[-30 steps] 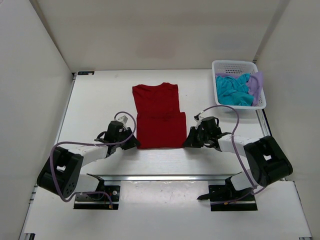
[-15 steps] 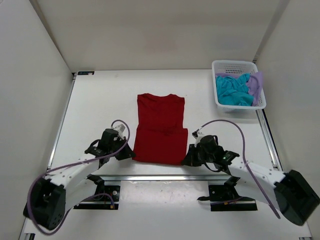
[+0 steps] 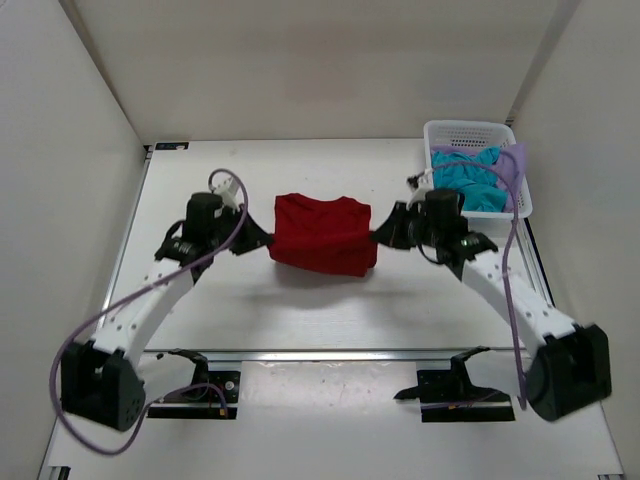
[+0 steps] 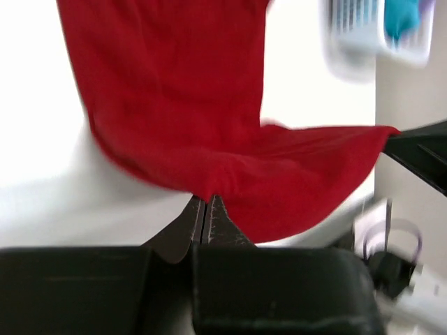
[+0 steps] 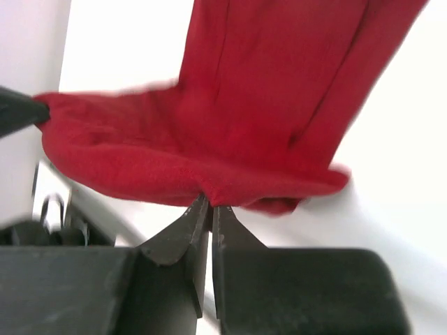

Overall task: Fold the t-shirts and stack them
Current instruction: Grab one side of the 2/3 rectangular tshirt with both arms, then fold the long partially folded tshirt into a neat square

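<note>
Two pinches: left gripper, right gripper clamp red shirt hem; keep level, land edges aligned.

This is a robotics lab test cell. A white table is boxed in by a plain white left panel, back panel and right panel. An aluminium rail runs along the near edge. The left arm and right arm stand on black base plates, with purple cables looped in the open. Domestic items present: a red t-shirt and a white mesh basket.
</note>
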